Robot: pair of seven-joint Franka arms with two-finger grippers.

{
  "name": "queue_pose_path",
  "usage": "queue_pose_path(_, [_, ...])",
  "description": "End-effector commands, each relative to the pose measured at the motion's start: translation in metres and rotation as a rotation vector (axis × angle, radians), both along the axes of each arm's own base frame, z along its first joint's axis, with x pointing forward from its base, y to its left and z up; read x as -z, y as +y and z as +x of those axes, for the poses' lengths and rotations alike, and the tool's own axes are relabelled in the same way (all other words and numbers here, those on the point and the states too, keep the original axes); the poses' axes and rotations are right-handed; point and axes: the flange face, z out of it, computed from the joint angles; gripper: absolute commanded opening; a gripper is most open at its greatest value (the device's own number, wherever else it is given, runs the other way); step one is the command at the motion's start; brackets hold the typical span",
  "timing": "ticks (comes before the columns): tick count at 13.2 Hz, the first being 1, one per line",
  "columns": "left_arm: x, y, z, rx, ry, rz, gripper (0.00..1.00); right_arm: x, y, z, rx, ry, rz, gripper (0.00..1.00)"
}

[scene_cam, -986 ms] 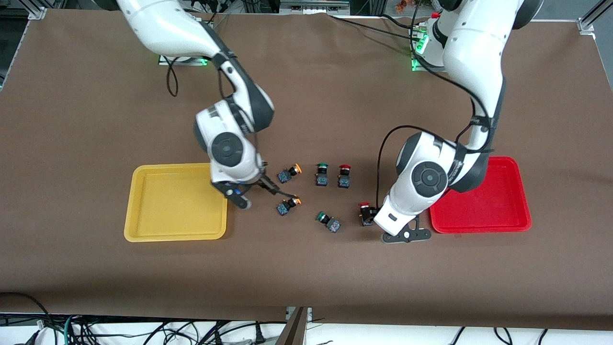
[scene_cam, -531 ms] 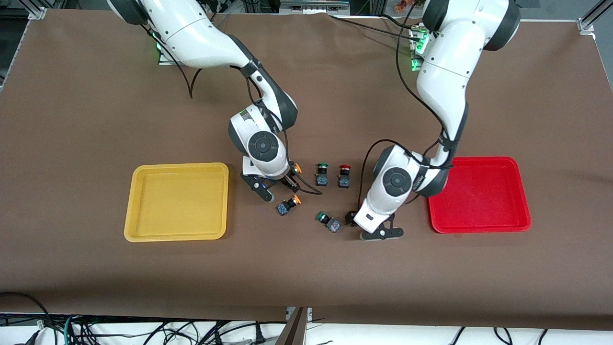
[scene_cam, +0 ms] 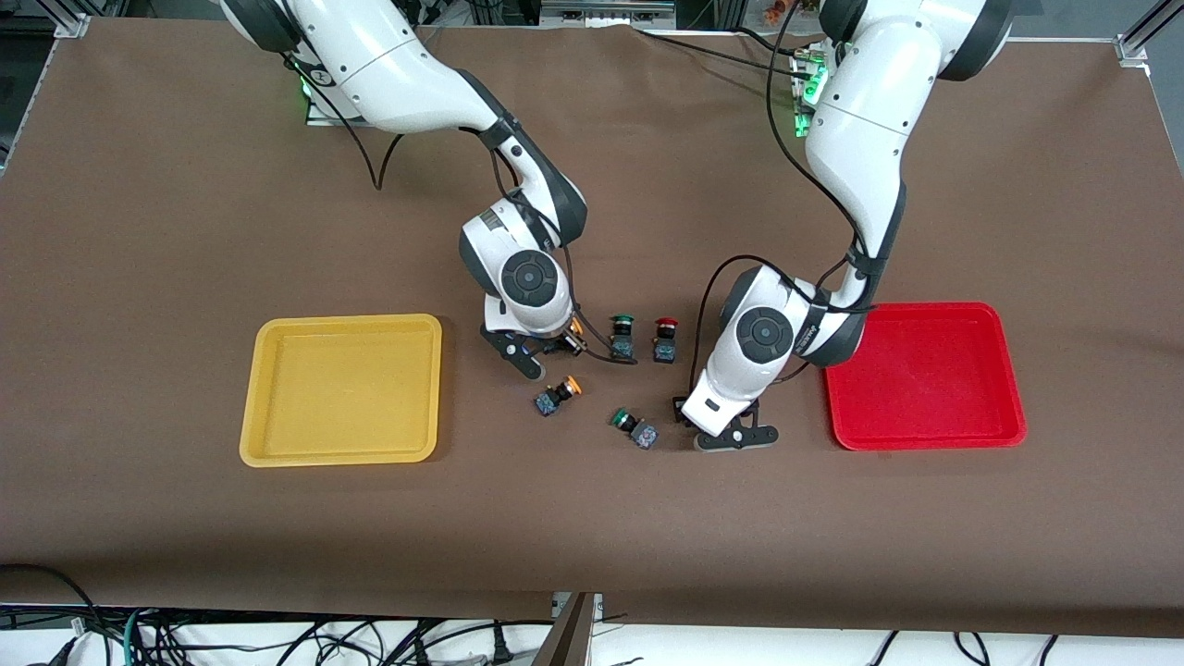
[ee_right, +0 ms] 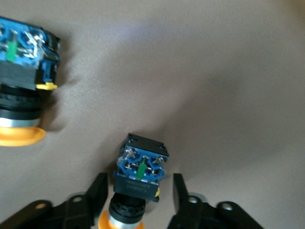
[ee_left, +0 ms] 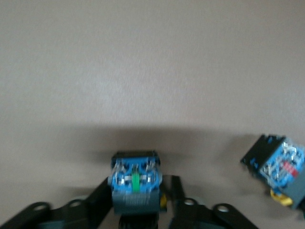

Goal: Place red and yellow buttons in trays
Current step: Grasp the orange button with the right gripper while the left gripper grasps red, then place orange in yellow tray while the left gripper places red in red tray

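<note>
Currently both grippers, right gripper (ee_right: 138,200) and left gripper (ee_left: 138,205), sit open astride a yellow button (ee_right: 138,179) and a red button (ee_left: 136,183) lying between the trays (scene_cam: 342,388); probably light, rigid, best pinched across the body.

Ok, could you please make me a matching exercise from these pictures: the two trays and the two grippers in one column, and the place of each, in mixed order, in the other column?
Column 1
1. yellow tray
2. red tray
3. left gripper
4. right gripper

Column 2
a. open around an orange-capped button
b. toward the left arm's end of the table
c. open around a button whose cap is hidden
d. toward the right arm's end of the table

Pairs: 1-d, 2-b, 3-c, 4-a
</note>
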Motion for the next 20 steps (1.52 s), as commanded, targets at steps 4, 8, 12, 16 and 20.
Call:
queue_pose_path(4, [-0.096,0.062,0.011,0.001,0.061,0.054,0.00,-0.051,-0.058,0.038,-0.119,0.037,0.002,0.00])
queue_pose_path(8, [-0.117,0.224,0.021,0.310,0.278,0.073,0.00,-0.081,-0.228,0.106,-0.385,0.138,0.038,0.00])
queue_pose_path(12, [-0.054,0.303,-0.009,0.397,0.352,0.031,0.00,-0.056,-0.365,0.127,-0.499,0.179,0.068,0.00])
queue_pose_path(16, [-0.066,0.303,-0.012,0.384,0.265,0.042,1.00,-0.018,-0.433,0.119,-0.538,0.216,0.114,0.00])
queue_pose_path(20, [-0.153,0.212,-0.002,0.347,0.220,-0.007,1.00,-0.030,-0.426,0.125,-0.571,0.174,0.127,1.00])
